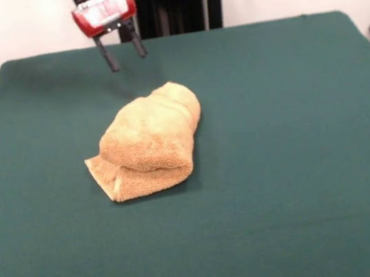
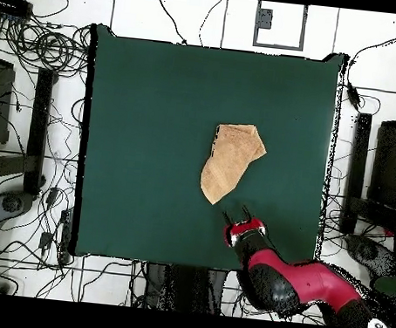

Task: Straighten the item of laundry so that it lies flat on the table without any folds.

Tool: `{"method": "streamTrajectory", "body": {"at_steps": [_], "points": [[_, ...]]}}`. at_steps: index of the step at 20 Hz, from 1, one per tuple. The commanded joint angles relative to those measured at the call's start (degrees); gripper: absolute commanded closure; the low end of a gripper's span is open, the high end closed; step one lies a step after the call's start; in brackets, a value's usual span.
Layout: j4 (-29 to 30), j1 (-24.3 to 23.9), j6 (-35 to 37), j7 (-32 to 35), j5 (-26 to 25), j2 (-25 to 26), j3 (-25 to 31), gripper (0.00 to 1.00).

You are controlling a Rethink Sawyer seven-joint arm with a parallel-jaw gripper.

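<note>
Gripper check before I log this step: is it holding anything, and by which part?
Nothing. The gripper hangs open above the table, apart from the folded towel.

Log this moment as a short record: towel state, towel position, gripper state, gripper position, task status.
towel state: towel folded over itself in a bunched bundle, not flat
towel position: near the middle of the table
gripper state: gripper open, empty
gripper position: raised above the table, off the towel's end nearest the robot, not touching it
task status: not done; folds remain
</note>
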Motion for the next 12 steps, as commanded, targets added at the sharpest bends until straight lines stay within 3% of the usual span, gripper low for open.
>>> {"method": "streamTrajectory", "body": {"at_steps": [1, 7, 12], "points": [[-11.7, 8.51, -11.61, 3.28, -6.85, 9.63, -1.97, 0.0], [-18.65, 11.67, -18.47, 4.07, -9.36, 16.56, -5.83, 0.0], [-20.41, 13.72, -19.43, 4.63, -9.49, 17.62, -8.35, 0.0]]}}
